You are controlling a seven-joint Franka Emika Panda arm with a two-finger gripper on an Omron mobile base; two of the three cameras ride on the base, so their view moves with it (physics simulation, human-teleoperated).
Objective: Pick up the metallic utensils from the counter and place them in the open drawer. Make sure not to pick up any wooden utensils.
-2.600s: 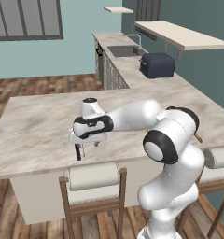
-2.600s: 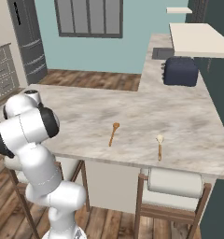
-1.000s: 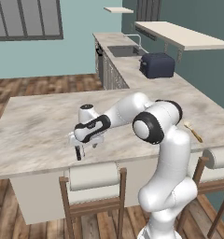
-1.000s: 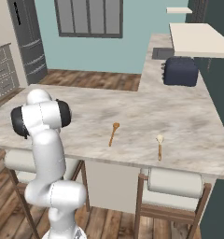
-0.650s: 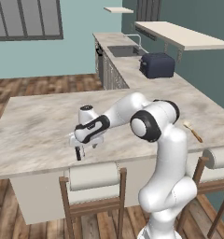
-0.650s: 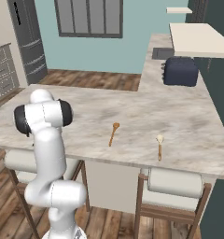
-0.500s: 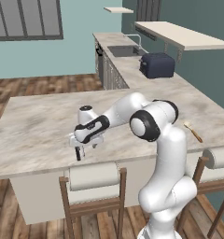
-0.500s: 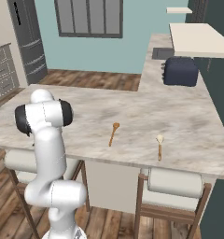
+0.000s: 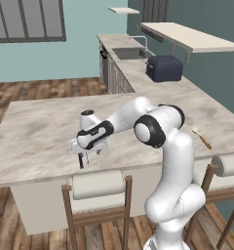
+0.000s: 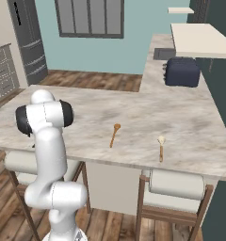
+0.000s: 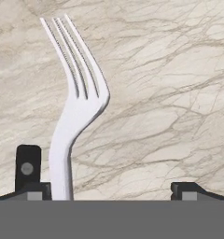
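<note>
The arm reaches low over the near left part of the counter, and the gripper points down close to its front edge. Its jaws stand wide apart; in the hand view the gripper shows one dark fingertip at the left and only the top of the other at the right. Between them, nearer the left one, lies a pale silvery fork flat on the marbled stone, its tines pointing away from the hand. The lower end of its handle is cut off at the bottom, so I cannot tell if a finger touches it. From the right side, a wooden spoon and a wooden-handled brush lie well apart from the arm.
</note>
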